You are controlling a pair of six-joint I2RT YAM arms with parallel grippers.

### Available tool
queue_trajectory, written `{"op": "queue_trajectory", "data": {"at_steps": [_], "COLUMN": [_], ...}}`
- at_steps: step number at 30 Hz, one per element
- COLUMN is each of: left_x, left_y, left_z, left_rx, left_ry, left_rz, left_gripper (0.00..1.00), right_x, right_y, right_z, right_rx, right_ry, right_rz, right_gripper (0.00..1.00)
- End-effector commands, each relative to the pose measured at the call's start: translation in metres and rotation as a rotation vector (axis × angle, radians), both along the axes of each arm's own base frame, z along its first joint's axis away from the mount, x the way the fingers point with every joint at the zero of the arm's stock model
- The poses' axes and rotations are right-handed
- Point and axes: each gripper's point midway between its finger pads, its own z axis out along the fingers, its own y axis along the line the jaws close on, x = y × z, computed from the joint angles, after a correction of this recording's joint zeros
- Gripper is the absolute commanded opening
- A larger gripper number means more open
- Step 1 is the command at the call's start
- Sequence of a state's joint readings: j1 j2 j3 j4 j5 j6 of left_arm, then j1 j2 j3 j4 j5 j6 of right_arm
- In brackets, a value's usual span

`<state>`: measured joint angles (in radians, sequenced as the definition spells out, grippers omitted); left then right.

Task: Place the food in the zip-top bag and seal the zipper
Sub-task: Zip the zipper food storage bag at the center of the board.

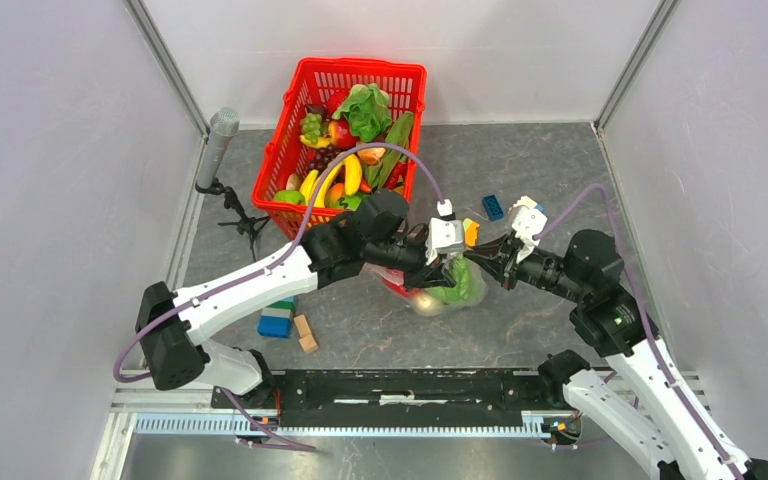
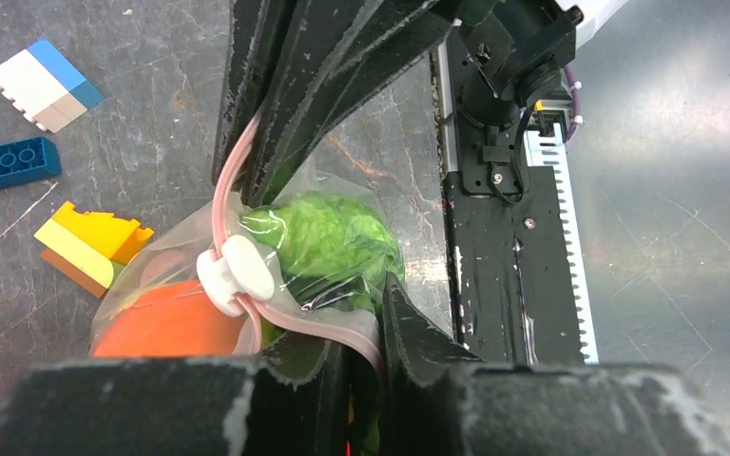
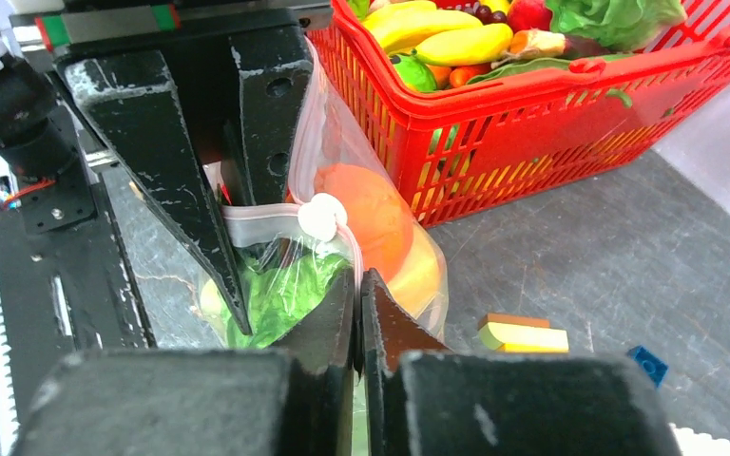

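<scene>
The bag (image 1: 455,290), holding an orange (image 3: 366,214) and greens (image 2: 333,237), hangs just in front of the basket (image 1: 365,64). The right claw (image 3: 356,304) is pinched closed on the pink zipper (image 2: 223,190) beside its slider (image 2: 238,271). The left claw (image 2: 366,347) straddles the zipper past the slider; I cannot tell whether it grips.

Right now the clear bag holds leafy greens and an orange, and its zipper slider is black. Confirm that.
No: the slider is white, not black, as the left wrist view shows. The clear bag does hold leafy greens and an orange.
</scene>
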<state>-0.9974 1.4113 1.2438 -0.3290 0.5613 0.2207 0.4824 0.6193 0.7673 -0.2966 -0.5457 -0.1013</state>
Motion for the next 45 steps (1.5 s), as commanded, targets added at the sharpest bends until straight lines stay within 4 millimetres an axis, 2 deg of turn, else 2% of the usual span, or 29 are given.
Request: {"op": "queue_trajectory", "data": {"at_steps": [1, 2, 3, 5, 7, 8, 11, 16, 19, 21, 24, 26, 31, 38, 39, 40, 42, 45], "left_x": [-0.001, 0.0, 0.002, 0.006, 0.008, 0.009, 0.007, 0.009, 0.014, 0.021, 0.023, 0.023, 0.024, 0.017, 0.017, 0.017, 0.018, 0.017], "left_y": [0.006, 0.007, 0.008, 0.013, 0.02, 0.024, 0.033, 0.045, 0.042, 0.033, 0.014, 0.0, -0.021, -0.016, -0.015, -0.014, -0.011, -0.006], "left_z": [-0.02, -0.019, -0.017, -0.007, 0.005, 0.014, 0.038, 0.08, 0.1, 0.112, 0.121, 0.119, 0.109, 0.098, 0.098, 0.095, 0.09, 0.083], "left_rx": [0.088, 0.089, 0.089, 0.077, 0.055, 0.039, -0.004, -0.079, -0.135, -0.179, -0.224, -0.227, -0.214, -0.165, -0.163, -0.153, -0.116, -0.071], "left_ry": [0.008, 0.002, -0.006, -0.03, -0.061, -0.076, -0.112, -0.183, -0.229, -0.246, -0.242, -0.24, -0.25, -0.267, -0.268, -0.267, -0.264, -0.263], "left_rz": [-0.005, 0.004, 0.018, 0.055, 0.089, 0.104, 0.125, 0.169, 0.186, 0.192, 0.152, 0.103, 0.011, -0.041, -0.041, -0.041, -0.038, -0.046], "left_gripper": [0.13, 0.17, 0.25, 0.48, 0.7, 0.75, 0.85, 0.89, 0.91, 0.92, 0.89, 0.87, 0.61, 0.34, 0.28, 0.17, 0.04, 0.02], "right_x": [-0.01, -0.008, -0.004, 0.008, 0.01, 0.008, 0.001, -0.004, -0.008, -0.011, -0.013, -0.015, -0.017, -0.015, -0.015, -0.014, -0.012, -0.008], "right_y": [0.008, 0.006, 0.002, -0.011, -0.019, -0.02, -0.017, -0.015, -0.011, -0.009, -0.01, -0.01, -0.01, -0.012, -0.012, -0.013, -0.014, -0.018], "right_z": [0.016, 0.016, 0.016, 0.021, 0.024, 0.025, 0.029, 0.024, 0.023, 0.024, 0.027, 0.03, 0.03, 0.027, 0.028, 0.028, 0.029, 0.031], "right_rx": [0.001, 0.001, 0.0, 0.02, 0.037, 0.046, 0.076, 0.076, 0.082, 0.088, 0.098, 0.105, 0.106, 0.105, 0.107, 0.108, 0.111, 0.119], "right_ry": [-0.046, -0.049, -0.052, -0.064, -0.074, -0.078, -0.085, -0.067, -0.063, -0.064, -0.076, -0.086, -0.086, -0.087, -0.088, -0.089, -0.088, -0.093], "right_rz": [0.088, 0.069, 0.03, -0.088, -0.141, -0.143, -0.115, -0.09, -0.058, -0.041, -0.037, -0.032, -0.031, -0.046, -0.048, -0.051, -0.071, -0.102], "right_gripper": [0.0, 0.0, 0.0, 0.0, 0.0, 0.0, 0.0, 0.0, 0.0, 0.0, 0.0, 0.0, 0.0, 0.0, 0.0, 0.0, 0.0, 0.0]}}
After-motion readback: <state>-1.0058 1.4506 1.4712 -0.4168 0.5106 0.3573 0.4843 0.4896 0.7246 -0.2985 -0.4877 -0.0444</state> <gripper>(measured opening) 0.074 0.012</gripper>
